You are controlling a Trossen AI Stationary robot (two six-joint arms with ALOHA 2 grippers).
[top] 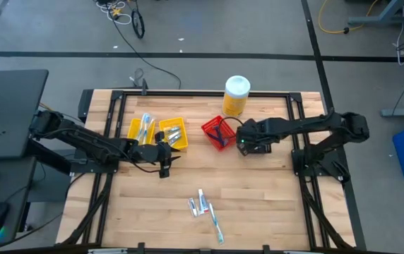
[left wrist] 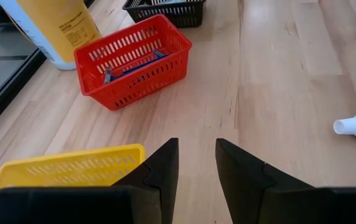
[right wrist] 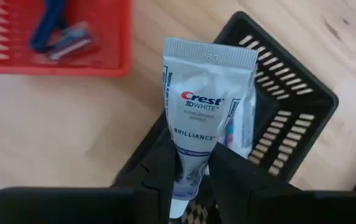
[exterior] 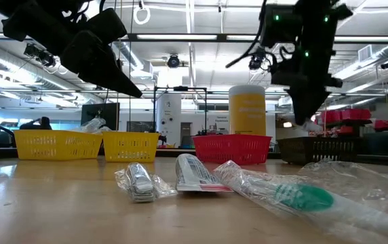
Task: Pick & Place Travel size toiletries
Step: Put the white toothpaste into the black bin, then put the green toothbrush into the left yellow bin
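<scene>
Right gripper [right wrist: 187,171] clamped on small silver-white Crest toothpaste tube [right wrist: 201,118], poised over black slotted plastic bin [right wrist: 290,106]. Left gripper [left wrist: 196,163] apart, empty, beside yellow bin [left wrist: 66,167]. Risk: tube catching bin's rim on release, tumbling onto table.

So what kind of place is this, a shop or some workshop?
Most likely a robotics lab or workshop, not a shop. A pale wooden table with a black metal frame stands on grey floor strewn with loose cables, and the low view shows exposed ceiling pipes and strip lights over open workbenches.
</scene>
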